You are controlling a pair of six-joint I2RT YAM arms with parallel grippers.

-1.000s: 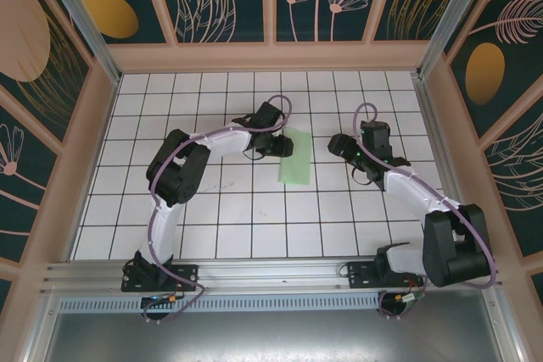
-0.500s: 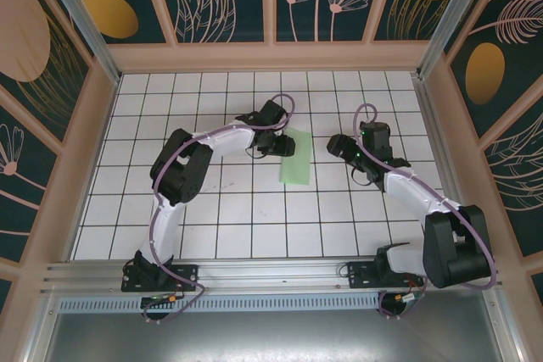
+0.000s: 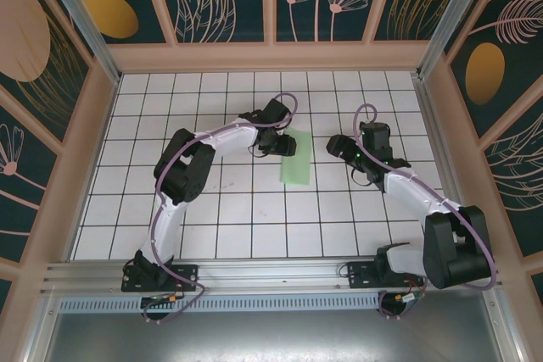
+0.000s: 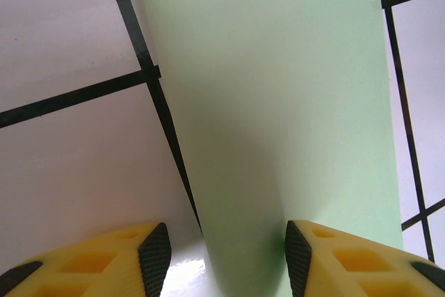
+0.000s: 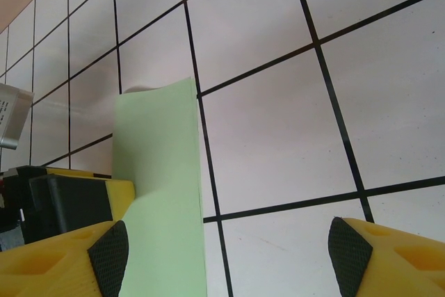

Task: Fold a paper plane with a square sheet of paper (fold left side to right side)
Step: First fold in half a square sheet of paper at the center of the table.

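Note:
The square sheet of paper [image 3: 297, 157] lies doubled over as a narrow pale green strip at the middle of the tiled table. My left gripper [image 3: 286, 143] is at the strip's left edge. In the left wrist view its rounded fold [image 4: 278, 102] bulges up between the jaws of the left gripper [image 4: 222, 259], which stand open; the left pad [image 4: 156, 259] is clear of it. My right gripper [image 3: 336, 147] hovers open about one tile to the right. The right gripper [image 5: 229, 255] holds nothing. The paper plane is out of view.
The white tiled table [image 3: 254, 218] is boxed in by a wooden rim [image 3: 271, 57] and patterned walls. The left arm's yellow finger [image 5: 76, 203] shows at the left of the right wrist view, close to the strip.
The left jaws have opened slightly and the left arm has shifted a little. The paper and the right arm have stayed put.

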